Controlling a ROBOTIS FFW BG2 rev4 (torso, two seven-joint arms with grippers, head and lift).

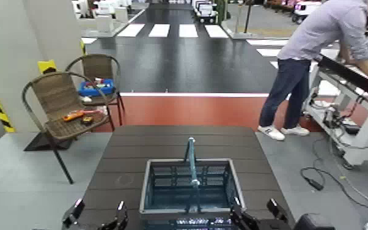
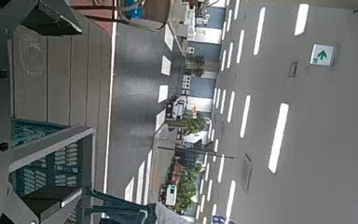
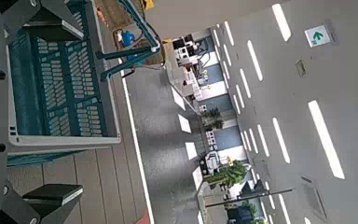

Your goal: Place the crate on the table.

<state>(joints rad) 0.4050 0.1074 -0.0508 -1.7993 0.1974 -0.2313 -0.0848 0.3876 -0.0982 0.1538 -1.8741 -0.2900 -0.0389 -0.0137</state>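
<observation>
On the near half of the table (image 1: 125, 144), the crate (image 1: 189, 189) is sitting flat on the dark planks, roughly centred side to side, teal handle (image 1: 191, 160) standing upright across the middle. Crate interior is looking empty as far as the head view is showing.

Left gripper (image 1: 98, 217) is sitting low at the near table edge, just beside the crate's left near corner. Fingers are spread apart w/ nothing between them; no contact w/ the rim visible in head view. Left wrist view is showing the crate (image 2: 51, 159) close by, w/ the black fingers (image 2: 56, 14) bracketing bare planks and only the crate's edge.

Right gripper (image 1: 257, 214) is mirroring this at the crate's right near corner, also spread and empty. In right wrist view the crate (image 3: 61, 79) is filling the space betw. the fingers (image 3: 51, 201), but whether the pads are touching the wall I cannot tell; it is reading as released.

Status, as judged: placement is looking essentially done, since the crate is resting on the table w/ both grippers unclenched. Remaining: backing both arms clear w/o nudging the crate.

Bkgd: two wicker chairs (image 1: 58, 104) far left, a person (image 1: 321, 55) bending over a white workbench (image 1: 357, 98) at right.
</observation>
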